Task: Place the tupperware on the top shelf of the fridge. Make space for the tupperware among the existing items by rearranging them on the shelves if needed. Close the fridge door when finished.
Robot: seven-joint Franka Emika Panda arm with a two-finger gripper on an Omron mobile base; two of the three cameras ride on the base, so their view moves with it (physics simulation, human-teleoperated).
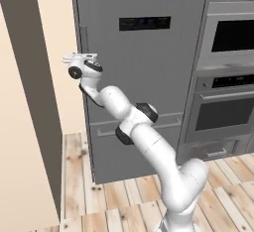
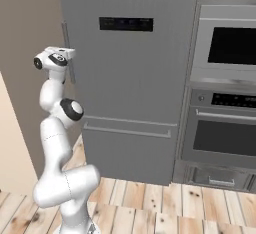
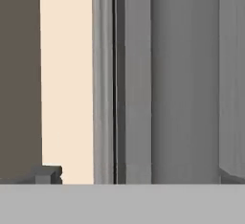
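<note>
The fridge [image 1: 144, 77] [image 2: 130, 78] stands closed, its tall grey fridge door [image 3: 186, 84] carrying a black display strip [image 1: 144, 23] [image 2: 126, 24]. My gripper [image 1: 91, 56] [image 2: 70, 53] [image 3: 139, 177] is up at the door's left edge, at the vertical handle [image 1: 83, 37] [image 2: 66, 38] [image 3: 103, 84]. It is open: one fingertip [image 3: 49, 174] shows low on the left and the other low on the far right, with the handle and door edge between them. The shelves, the existing items and the tupperware are hidden or out of view.
Dark-glass wall ovens [image 1: 229, 77] [image 2: 225, 93] stand right of the fridge. A beige wall [image 1: 59, 67] [image 3: 67, 74] and a brown panel [image 1: 30, 77] [image 3: 19, 74] close in on the left. The lower drawer front [image 1: 134, 151] [image 2: 127, 153] sits under the door, above the wood floor [image 1: 119, 196].
</note>
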